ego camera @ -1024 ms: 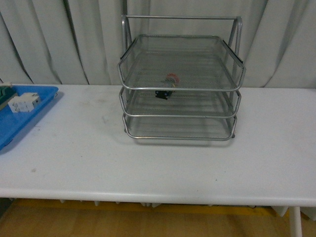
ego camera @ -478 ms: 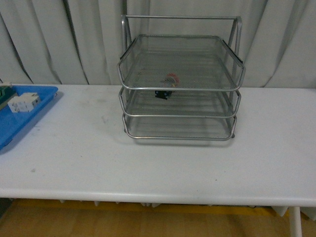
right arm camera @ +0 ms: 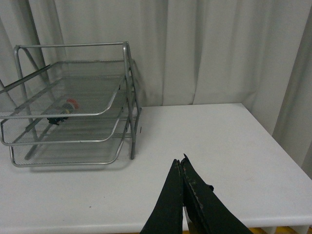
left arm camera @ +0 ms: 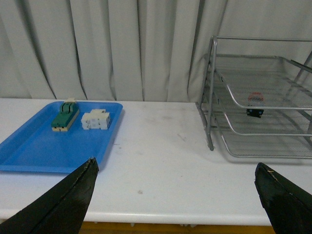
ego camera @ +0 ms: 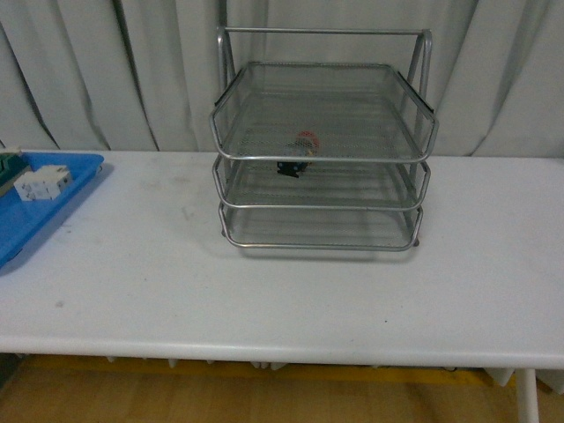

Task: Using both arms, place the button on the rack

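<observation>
The silver wire-mesh rack (ego camera: 322, 159) stands at the back middle of the white table. The button (ego camera: 300, 152) rests inside it: the red cap shows through the top tier's mesh, and the dark body shows below that tier's front rim. Which tier bears it I cannot tell. The button (left arm camera: 254, 103) and rack (left arm camera: 210, 97) also show in the left wrist view, and the button (right arm camera: 63, 111) and rack (right arm camera: 130, 97) in the right wrist view. My left gripper (left arm camera: 175, 163) is open and empty, well short of the rack. My right gripper (right arm camera: 179, 161) is shut on nothing, off to the rack's right. Neither arm shows in the front view.
A blue plastic tray (ego camera: 35, 211) lies at the table's left end and holds a white block (ego camera: 42, 183) and a green block (left arm camera: 65, 117). Grey curtains hang close behind the table. The table's front edge (ego camera: 282, 357) runs across the foreground.
</observation>
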Controlling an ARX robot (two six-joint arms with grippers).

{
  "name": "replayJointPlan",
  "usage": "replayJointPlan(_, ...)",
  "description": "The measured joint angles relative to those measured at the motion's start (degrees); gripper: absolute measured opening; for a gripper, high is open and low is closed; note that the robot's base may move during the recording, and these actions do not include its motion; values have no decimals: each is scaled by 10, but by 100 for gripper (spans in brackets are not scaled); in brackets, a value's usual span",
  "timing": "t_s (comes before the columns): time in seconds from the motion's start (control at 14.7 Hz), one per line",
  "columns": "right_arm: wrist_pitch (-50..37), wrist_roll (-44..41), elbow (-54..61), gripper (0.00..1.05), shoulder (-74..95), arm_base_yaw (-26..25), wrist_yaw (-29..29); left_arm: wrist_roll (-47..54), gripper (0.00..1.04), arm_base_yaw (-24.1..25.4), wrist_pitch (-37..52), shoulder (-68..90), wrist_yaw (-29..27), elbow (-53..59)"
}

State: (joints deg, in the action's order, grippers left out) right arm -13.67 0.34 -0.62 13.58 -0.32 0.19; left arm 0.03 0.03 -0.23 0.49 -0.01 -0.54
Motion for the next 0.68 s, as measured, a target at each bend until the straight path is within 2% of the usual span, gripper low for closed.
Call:
replayJointPlan(0.34,41,0,0,2,-40,0,0,0,98,0,0,0,0,0)
replayJointPlan(0.48,141,0,0,2,-125,0,-1,0,98,0,0,0,-1,0)
replayJointPlan(0.55,132,0,-2,2,-132,0,-1,0,98,0,0,0,0,0)
replayJointPlan(0.68,139,-2,0,10,-134,0,-2,0,98,0,0,0,0,0)
